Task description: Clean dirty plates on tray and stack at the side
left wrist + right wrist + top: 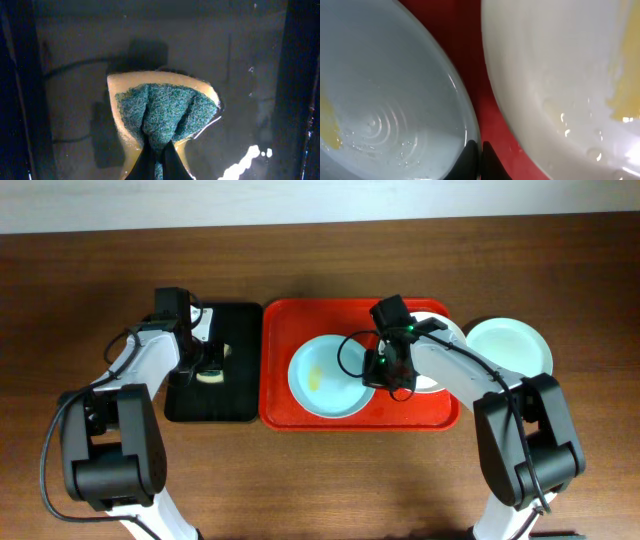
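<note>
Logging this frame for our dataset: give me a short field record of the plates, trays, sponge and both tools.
tray: red, holds two plates
blue plate: on tray, yellow smear
white plate: on tray, right of blue plate, yellow smear
third plate: pale mint, on table right of tray
right tool: shut on blue plate's rim
left tool: shut on sponge, at black tray

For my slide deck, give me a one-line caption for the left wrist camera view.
Left gripper pinches a yellow sponge, green scouring side up, over the black tray.
</note>
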Robot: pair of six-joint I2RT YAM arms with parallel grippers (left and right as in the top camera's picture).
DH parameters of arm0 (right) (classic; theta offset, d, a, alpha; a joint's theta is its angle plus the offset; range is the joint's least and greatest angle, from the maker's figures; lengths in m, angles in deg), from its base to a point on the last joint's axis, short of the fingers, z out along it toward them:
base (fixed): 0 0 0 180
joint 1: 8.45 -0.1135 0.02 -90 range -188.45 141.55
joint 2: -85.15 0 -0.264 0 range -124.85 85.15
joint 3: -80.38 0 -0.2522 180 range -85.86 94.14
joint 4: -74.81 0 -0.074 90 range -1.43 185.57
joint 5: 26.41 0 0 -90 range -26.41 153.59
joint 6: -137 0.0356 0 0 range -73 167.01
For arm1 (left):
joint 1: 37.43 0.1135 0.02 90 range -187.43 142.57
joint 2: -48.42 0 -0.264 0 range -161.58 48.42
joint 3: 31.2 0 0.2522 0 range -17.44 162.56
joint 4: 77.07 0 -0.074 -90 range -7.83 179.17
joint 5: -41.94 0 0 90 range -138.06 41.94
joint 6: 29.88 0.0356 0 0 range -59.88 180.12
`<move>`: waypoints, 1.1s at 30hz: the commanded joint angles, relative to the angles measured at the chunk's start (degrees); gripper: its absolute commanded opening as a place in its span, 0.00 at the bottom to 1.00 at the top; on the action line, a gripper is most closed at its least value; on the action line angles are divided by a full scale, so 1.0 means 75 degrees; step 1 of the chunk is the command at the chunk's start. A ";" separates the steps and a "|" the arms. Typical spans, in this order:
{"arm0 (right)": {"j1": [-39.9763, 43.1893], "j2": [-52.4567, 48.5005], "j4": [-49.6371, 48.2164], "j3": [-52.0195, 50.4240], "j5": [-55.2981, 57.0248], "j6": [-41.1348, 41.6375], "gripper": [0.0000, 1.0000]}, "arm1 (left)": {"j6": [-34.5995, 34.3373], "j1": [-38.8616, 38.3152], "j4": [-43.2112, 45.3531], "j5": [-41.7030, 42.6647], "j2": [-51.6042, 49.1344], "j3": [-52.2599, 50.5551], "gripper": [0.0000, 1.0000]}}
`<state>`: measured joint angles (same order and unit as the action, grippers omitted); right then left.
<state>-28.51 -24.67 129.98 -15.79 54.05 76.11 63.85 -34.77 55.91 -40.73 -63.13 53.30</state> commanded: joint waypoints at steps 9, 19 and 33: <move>-0.0766 -0.0020 0.0163 -0.0070 0.0020 -0.0705 0.04 | 0.0146 0.0017 0.0224 0.0111 0.0973 0.0239 0.00; -0.0781 -0.0023 0.0052 -0.0122 0.0047 -0.0676 0.04 | 0.0152 0.0012 0.0729 -0.0044 0.3389 0.0239 0.00; -0.0775 -0.0023 -0.0446 -0.0458 0.0076 -0.0676 0.05 | 0.0149 0.0009 0.0644 -0.0140 0.3506 0.0201 0.00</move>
<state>-33.84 -24.30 126.50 -17.50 53.85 72.06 63.87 -34.77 61.66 -42.92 -37.18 54.42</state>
